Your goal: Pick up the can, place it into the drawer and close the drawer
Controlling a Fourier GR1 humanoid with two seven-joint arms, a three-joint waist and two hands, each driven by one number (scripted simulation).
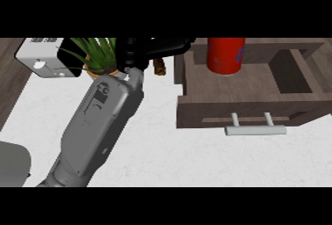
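The red can [225,56] hangs upright in my right hand over the open brown drawer [194,94], near its back left corner. The drawer's grey bar handle [255,130] faces the view's lower edge. My right hand [146,52] is just left of the drawer's left wall, at the end of a long grey forearm that crosses the white counter from the lower left. Its fingers reach out toward the drawer and hold the can. Of my left arm only a grey piece [13,162] shows at the lower left edge, with its hand out of sight.
A green potted plant [97,52] stands right behind my right hand. A white box-shaped appliance [42,59] sits at the far left. The white counter [168,149] stretches in front of the drawer.
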